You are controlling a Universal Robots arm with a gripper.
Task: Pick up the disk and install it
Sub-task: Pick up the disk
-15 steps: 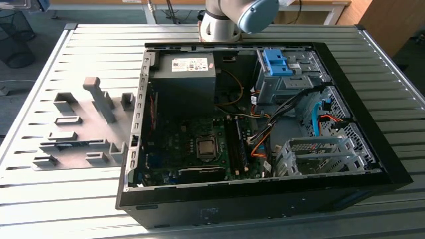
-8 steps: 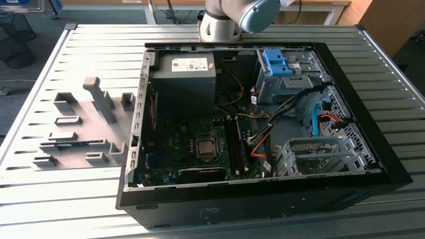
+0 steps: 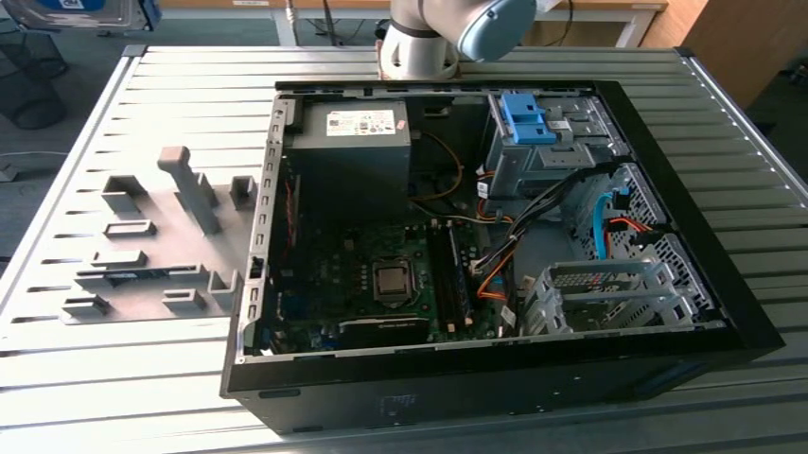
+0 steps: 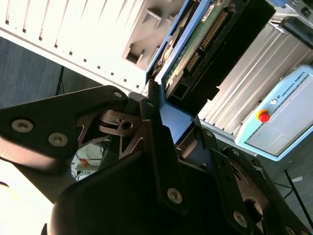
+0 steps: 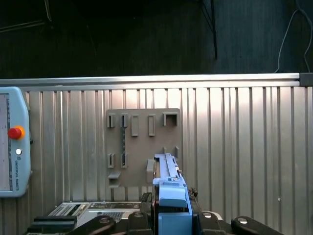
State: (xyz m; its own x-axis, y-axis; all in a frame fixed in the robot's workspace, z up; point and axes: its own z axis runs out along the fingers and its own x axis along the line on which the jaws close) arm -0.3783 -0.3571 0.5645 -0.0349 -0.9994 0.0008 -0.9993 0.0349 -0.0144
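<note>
While aloft, gripper (image 4: 177,126) around disk (image 4: 198,46)

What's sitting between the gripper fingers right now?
The disk: its blue carrier edge is clamped between the fingers of the gripper, seen in both wrist views.

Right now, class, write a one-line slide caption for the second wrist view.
Gripper clamps the blue-framed disk, its green circuit board exposed, with the teach pendant in the background.
</note>
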